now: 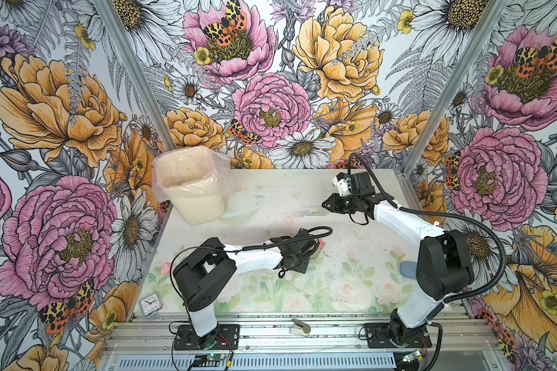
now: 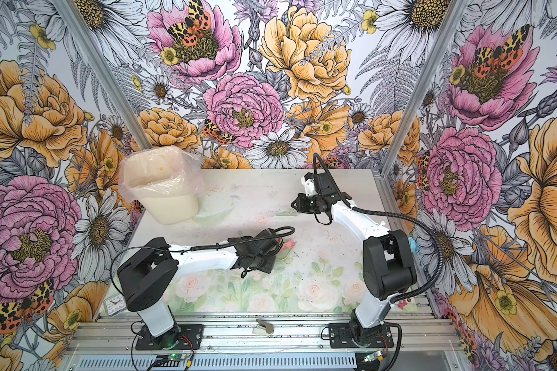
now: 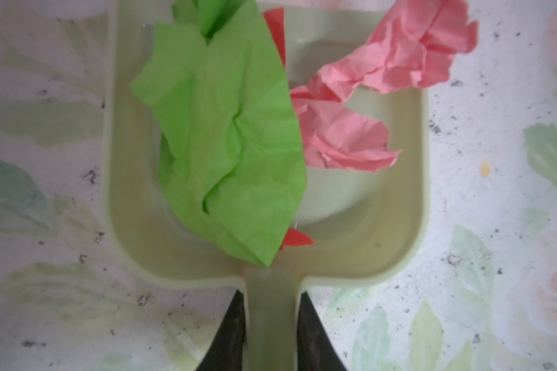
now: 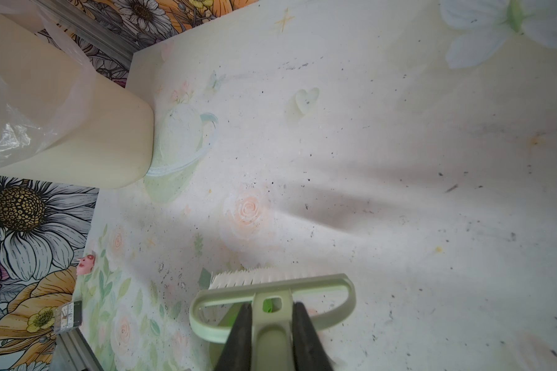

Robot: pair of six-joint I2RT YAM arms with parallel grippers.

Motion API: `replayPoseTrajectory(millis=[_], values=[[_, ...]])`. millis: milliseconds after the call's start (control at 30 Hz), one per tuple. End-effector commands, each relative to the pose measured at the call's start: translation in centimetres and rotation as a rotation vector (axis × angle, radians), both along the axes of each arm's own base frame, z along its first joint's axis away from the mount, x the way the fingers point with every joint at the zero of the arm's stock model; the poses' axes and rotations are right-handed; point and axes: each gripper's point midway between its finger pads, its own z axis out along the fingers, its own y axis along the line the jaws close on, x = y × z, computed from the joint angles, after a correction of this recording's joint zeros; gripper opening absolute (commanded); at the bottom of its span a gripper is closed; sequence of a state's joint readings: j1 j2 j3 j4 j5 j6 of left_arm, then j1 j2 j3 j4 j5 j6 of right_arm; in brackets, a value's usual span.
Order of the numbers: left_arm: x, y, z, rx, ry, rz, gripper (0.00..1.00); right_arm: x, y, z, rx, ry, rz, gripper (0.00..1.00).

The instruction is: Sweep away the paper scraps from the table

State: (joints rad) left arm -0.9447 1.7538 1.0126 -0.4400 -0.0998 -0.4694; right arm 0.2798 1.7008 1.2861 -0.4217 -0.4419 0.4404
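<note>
The left gripper (image 3: 270, 324) is grasping the handle of the dustpan (image 3: 383, 231), well apart from the bin (image 1: 190, 192). Green and pink paper scraps (image 3: 229, 135) are lying inside its walls. The right gripper (image 4: 272, 324) is clenching a brush (image 4: 270, 284), with bare table (image 4: 399, 192) stretching between it and the bin.

Layout, left side.
We find crumpled paper scraps (image 3: 225, 144) inside pale green plastic dustpan (image 3: 399, 231); cream plastic bin (image 1: 193, 205) behind it, far-left corner.

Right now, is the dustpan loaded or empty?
Loaded. The dustpan holds a green scrap, pink scraps and a red scrap peeking out underneath.
</note>
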Motion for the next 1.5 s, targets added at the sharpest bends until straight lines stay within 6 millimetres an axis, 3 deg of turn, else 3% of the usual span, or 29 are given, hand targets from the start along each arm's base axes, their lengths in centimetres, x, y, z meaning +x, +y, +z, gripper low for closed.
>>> replayPoseTrajectory(millis=[0, 400, 700, 1033, 1467], values=[[0.6, -0.3, 1.1, -0.03, -0.052, 0.009, 0.0, 0.7, -0.1, 0.4, 0.01, 0.0, -0.02, 0.0], [1.1, 0.1, 3.0, -0.038, -0.122, 0.03, 0.0, 1.3, -6.5, 2.6, 0.027, -0.032, -0.194, 0.0], [1.5, 0.4, 4.7, -0.042, -0.181, 0.044, 0.0, 1.2, -10.0, 2.6, 0.044, -0.029, -0.264, 0.0], [1.8, 0.8, 8.0, -0.043, -0.224, 0.039, 0.0, 1.0, -11.8, 3.2, 0.056, -0.036, -0.306, 0.0], [2.9, 3.2, 15.4, -0.011, -0.32, 0.05, 0.0, 0.6, -12.8, 3.2, 0.072, -0.03, -0.323, 0.0]])
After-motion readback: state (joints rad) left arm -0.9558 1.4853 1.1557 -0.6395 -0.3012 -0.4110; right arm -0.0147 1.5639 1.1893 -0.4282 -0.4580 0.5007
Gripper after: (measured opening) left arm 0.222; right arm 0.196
